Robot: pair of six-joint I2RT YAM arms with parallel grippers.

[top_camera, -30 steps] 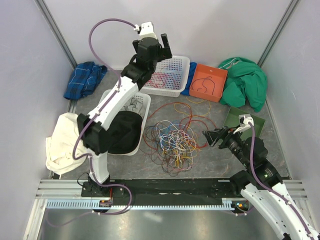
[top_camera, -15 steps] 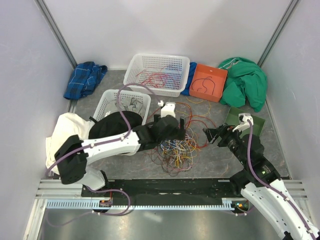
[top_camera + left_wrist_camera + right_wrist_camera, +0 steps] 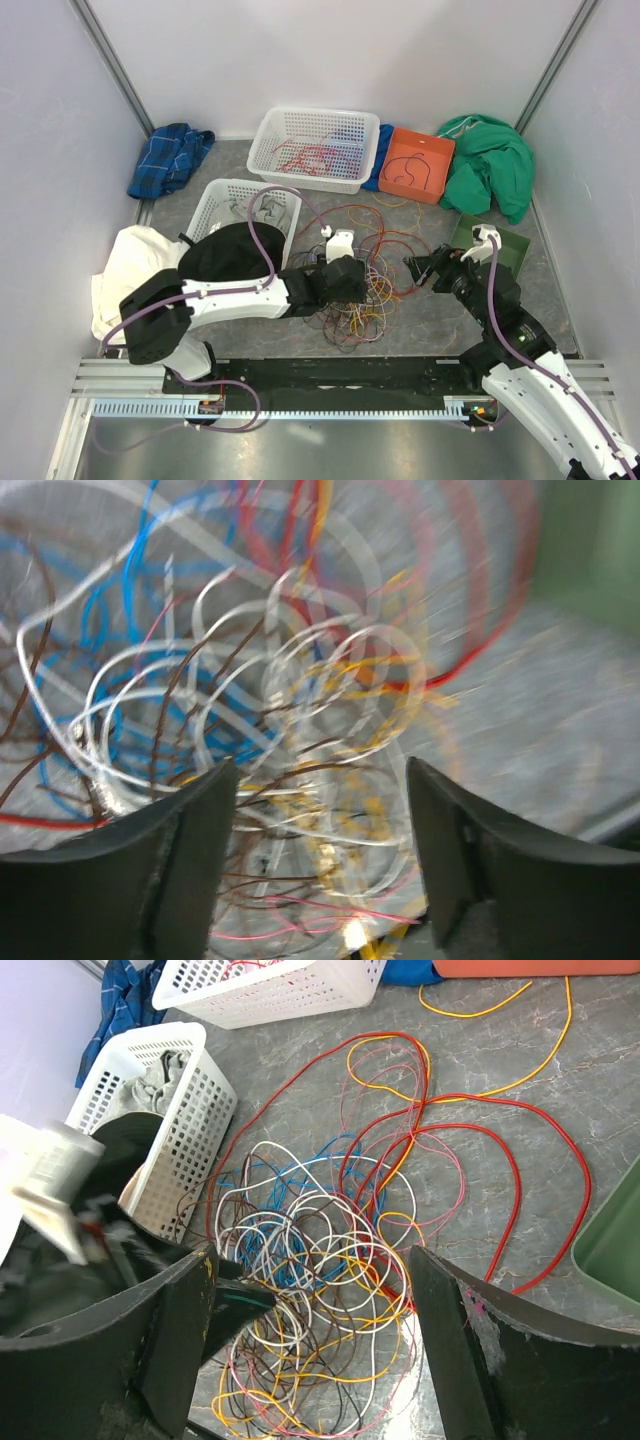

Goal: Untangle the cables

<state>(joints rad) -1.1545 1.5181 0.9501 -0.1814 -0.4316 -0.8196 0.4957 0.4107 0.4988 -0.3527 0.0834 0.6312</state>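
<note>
Many cables (image 3: 378,285) tangled, grey marbled tabletop (image 3: 425,318), white walls (image 3: 450,60) around

Lab robot cell: white wall panels (image 3: 420,60), aluminium rail (image 3: 120,378).

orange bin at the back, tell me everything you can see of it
The orange bin is a shallow rectangular tray, plastic by its look, sitting flat and slightly skewed at the back. One thin dark cable lies looped inside it. A green cloth butts against its right edge and a blue cloth shows at its left.
</note>
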